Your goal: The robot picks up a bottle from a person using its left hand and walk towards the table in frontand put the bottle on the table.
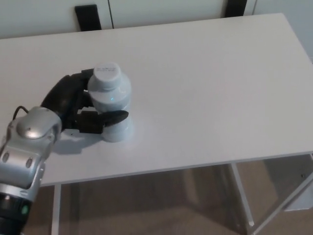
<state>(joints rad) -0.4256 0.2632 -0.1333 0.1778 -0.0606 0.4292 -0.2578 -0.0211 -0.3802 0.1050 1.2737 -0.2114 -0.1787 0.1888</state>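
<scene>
A white bottle with a white cap stands upright on the white table, toward its left front part. My left hand wraps it from the left: a black thumb crosses the bottle's lower front and the fingers curl behind it near the shoulder. The hand is shut on the bottle, whose base rests on the tabletop. My silver left forearm comes in from the lower left. My right hand does not show.
The table's front edge runs across the lower part of the picture, with its white legs and brown floor below. Two dark cabinet handles show beyond the far edge.
</scene>
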